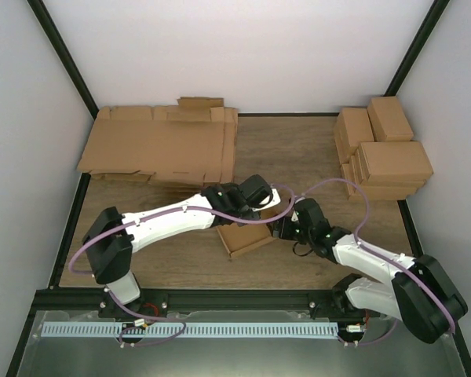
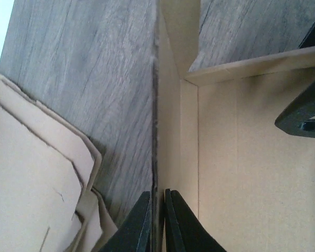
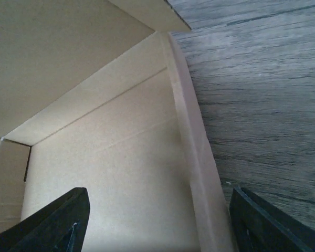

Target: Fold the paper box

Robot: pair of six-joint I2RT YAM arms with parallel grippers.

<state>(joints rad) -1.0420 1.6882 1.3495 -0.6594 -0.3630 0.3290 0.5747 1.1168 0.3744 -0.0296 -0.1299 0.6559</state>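
Left arm (image 1: 173, 214) and right arm (image 1: 373, 258) match: pretty glossy white shells with chunky black joint housings. A lilac cable (image 1: 334, 181) loops loosely along each, and the fingers (image 3: 58, 220) are plain matte black wedges.

Wood-grain table (image 1: 298, 149) inside plain white walls (image 1: 243, 47)

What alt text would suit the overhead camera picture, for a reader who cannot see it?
A shallow, half-folded brown cardboard box sits mid-way on a wooden table, with the left gripper and right gripper of two white robot arms meeting at it. Flat brown cardboard sheets are piled far left; closed brown boxes are stacked far right.
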